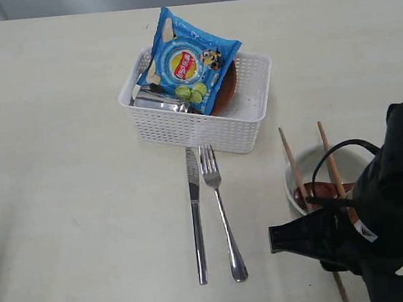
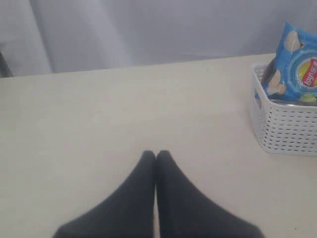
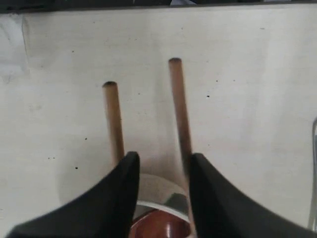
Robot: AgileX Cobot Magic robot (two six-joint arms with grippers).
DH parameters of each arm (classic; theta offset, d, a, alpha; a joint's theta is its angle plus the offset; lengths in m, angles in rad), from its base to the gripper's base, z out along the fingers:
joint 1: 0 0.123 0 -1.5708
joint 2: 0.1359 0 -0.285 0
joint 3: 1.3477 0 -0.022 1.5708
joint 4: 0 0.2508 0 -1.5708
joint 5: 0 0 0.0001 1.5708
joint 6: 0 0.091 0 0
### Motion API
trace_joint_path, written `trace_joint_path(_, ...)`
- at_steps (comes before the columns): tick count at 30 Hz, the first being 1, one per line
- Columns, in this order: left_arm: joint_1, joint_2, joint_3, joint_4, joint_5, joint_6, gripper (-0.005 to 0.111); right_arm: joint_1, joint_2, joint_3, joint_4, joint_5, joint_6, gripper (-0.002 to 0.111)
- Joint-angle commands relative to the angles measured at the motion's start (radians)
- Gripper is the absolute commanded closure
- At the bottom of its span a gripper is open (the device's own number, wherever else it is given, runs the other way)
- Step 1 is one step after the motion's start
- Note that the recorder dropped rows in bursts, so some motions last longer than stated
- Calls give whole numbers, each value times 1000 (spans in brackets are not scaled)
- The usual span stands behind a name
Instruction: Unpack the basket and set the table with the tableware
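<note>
The white basket (image 1: 206, 129) stands on the table (image 1: 56, 137) and holds the steel cup (image 1: 159, 101) and the reddish-brown plate (image 1: 227, 90). Before it on the table lie the knife (image 1: 196, 216) and the fork (image 1: 221, 214), side by side. At the right, the off-white bowl (image 1: 309, 163) carries the dark red-brown spoon (image 1: 321, 190) and two chopsticks (image 1: 291, 163) across its rim. My right gripper (image 3: 163, 156) hangs open over the bowl rim (image 3: 158, 204) and spoon (image 3: 163, 225), between the chopsticks (image 3: 114, 119). My left gripper (image 2: 155, 153) is shut and empty over bare table, out of the exterior view.
A blue chip bag (image 1: 188, 62) leans upright in the basket, covering much of its contents. My right arm (image 1: 387, 203) hides the bowl's near right side. The basket (image 2: 287, 129) and bag (image 2: 297, 69) show beside my left gripper. A steel handle (image 3: 314, 173) lies by the right gripper.
</note>
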Motion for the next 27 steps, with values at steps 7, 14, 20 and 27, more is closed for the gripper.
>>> trace_joint_path(7, -3, -5, 2, -4, -2, 0, 107, -7, 3, 5, -22, -18, 48, 69)
trace_joint_path(14, -3, -5, 2, -4, -2, 0, 107, -7, -52, 5, -54, -233, 467, 69)
trace_joint_path(20, -3, -5, 2, -4, -2, 0, 107, -7, -104, 5, -97, -440, 1111, 69)
trace_joint_path(27, -3, -5, 2, -4, -2, 0, 107, -7, -112, -48, -105, -348, 2081, 69)
